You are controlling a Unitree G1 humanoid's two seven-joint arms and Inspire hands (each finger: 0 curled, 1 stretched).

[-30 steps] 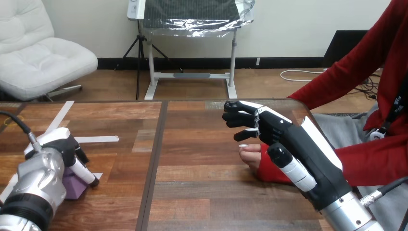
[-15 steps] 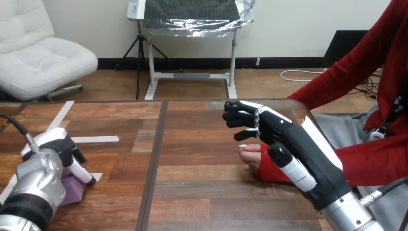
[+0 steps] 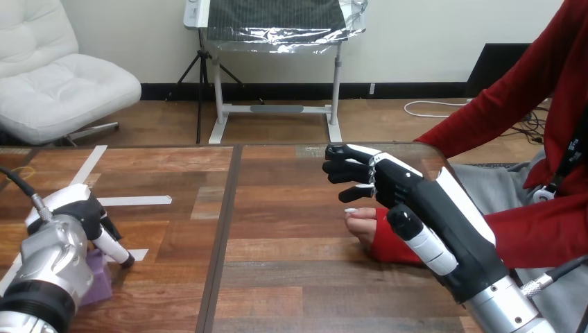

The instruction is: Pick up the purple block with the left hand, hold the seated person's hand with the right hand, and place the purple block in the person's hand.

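Both robot limbs match in finish. The right hand is a black casing with a glossy white shell along its back, and it joins the right forearm, a silver cylinder. The left hand is black under a white shell. The left forearm is a rounded silver housing that ends in a black ribbed collar. The person's hand emerges from a red sleeve with a long cuff.

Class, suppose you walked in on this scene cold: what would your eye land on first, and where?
The big black-and-white right hand stands out first, poised over the person's hand, which rests at the right side of the table. Next, at the lower left, the left hand sits over a purple block.
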